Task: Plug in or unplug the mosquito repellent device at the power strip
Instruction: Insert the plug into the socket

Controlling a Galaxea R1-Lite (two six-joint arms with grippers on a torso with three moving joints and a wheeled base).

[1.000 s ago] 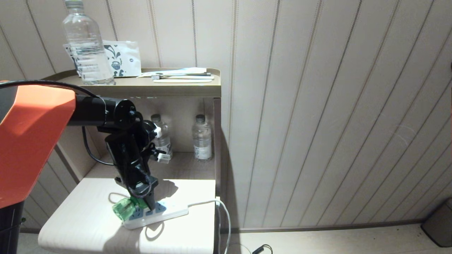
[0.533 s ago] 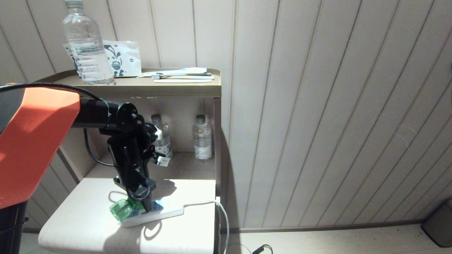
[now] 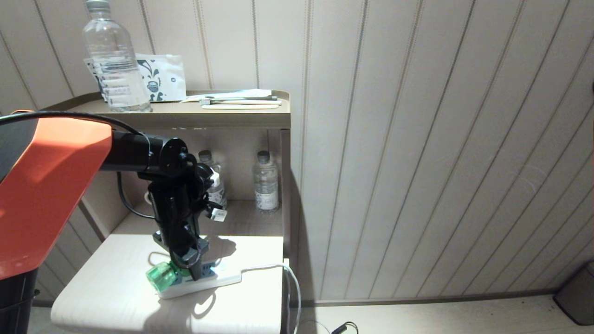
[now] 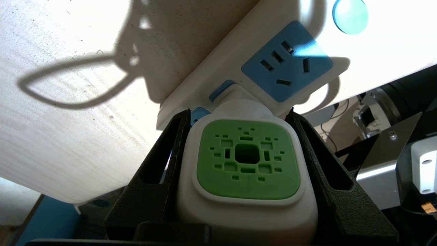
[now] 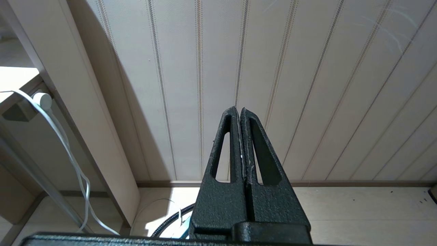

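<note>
The mosquito repellent device (image 4: 247,160) has a white head with a green vented top, and my left gripper (image 4: 239,112) is shut on it, one black finger (image 4: 167,164) on each side. Its plug end sits against a blue socket of the white power strip (image 4: 218,68); the prongs are hidden. In the head view the left gripper (image 3: 188,272) points down at the power strip (image 3: 222,279) on the low white table (image 3: 106,287), and the device's green bottle (image 3: 160,277) sticks out to the left. My right gripper (image 5: 240,109) is shut and empty, facing the panelled wall.
The strip's white cord (image 3: 292,283) hangs over the table's right edge. Behind the table is a shelf unit (image 3: 241,118) with two small water bottles (image 3: 266,181) inside, and a large bottle (image 3: 113,60) and packets on top. The panelled wall lies to the right.
My left wrist has swung more upright over the device while staying shut on it. The power strip's cord end has slid slightly to the left on the table.
</note>
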